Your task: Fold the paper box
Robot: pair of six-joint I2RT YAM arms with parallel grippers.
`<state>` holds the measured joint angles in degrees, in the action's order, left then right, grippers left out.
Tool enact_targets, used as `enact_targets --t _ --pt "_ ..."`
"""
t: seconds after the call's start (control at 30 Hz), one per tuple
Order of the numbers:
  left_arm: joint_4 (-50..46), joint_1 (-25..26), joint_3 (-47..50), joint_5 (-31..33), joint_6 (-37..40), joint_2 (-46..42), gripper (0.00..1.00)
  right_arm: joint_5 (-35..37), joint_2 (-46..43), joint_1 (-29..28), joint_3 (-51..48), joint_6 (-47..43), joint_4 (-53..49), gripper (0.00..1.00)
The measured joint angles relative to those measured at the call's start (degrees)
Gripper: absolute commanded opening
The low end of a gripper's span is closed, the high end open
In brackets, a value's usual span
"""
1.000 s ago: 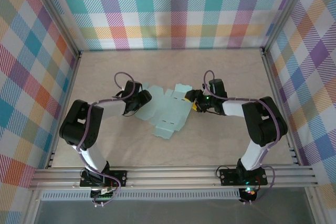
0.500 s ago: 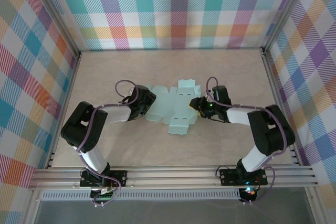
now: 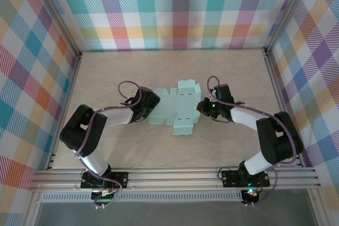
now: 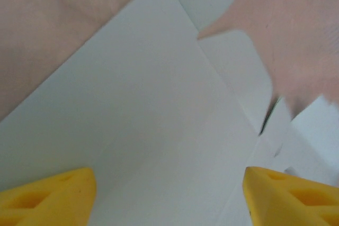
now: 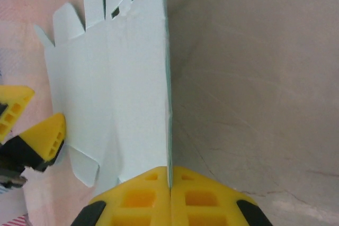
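The paper box is a flat pale mint-green die-cut sheet with flaps and slots, lying mid-table between the two arms. My left gripper is at the sheet's left edge. In the left wrist view its yellow fingers stand wide apart and open over the sheet, gripping nothing. My right gripper is at the sheet's right edge. The right wrist view shows it shut on the thin edge of the sheet, which rises between the pads. The left gripper's fingers show at the sheet's far side.
The pale wooden table is bare behind the sheet and in front of it. Plaid walls close in the back and both sides. An aluminium rail carrying both arm bases runs along the near edge.
The sheet has slid right and turned. My right gripper has closed on its right edge. My left gripper followed to the right and opened wider.
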<state>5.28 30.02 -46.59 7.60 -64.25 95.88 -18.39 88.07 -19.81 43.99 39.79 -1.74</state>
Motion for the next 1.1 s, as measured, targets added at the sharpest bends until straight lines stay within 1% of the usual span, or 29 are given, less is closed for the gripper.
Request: enact_targets --t 0.07,0.13,0.2,0.37,0.5,0.6,0.77,1.0,1.1 --pt "-4.44 0.24 -1.01 0.7 4.17 -1.33 0.86 0.79 1.64 0.42 6.03 -5.77 -5.97 0.0" --pt "-7.69 -0.09 -2.73 0.83 8.04 -2.03 0.87 2.19 3.78 1.03 12.11 -12.31 -12.07 0.0" --pt "-8.61 -0.83 -4.42 0.02 11.04 -2.03 0.87 4.35 5.73 1.16 17.35 -18.93 -18.49 0.0" --pt "-8.35 -1.75 -5.05 -2.47 14.1 -1.18 0.86 11.26 10.91 1.29 27.8 -31.95 -33.09 0.0" --pt "-8.24 -1.84 -5.11 -4.76 14.64 1.4 0.85 20.26 15.8 -0.2 33.29 -39.12 -39.74 0.0" --pt "-8.17 -1.84 -5.18 -5.38 14.64 2.23 0.85 28.76 18.38 -2.95 34.82 -42.27 -41.68 0.0" --pt "-7.91 -1.84 -5.79 -6.69 14.6 2.51 0.85 41.22 19.61 -8.09 35.41 -42.47 -41.24 0.0" --pt "-7.89 -1.84 -5.81 -6.88 14.58 2.78 0.85 58.1 20.76 -16.13 32.74 -43.5 -34.07 0.0" --pt "-7.91 -1.84 -5.81 -6.93 14.58 2.78 0.84 63.17 22.58 -18.34 31.17 -43.28 -31.26 0.0"
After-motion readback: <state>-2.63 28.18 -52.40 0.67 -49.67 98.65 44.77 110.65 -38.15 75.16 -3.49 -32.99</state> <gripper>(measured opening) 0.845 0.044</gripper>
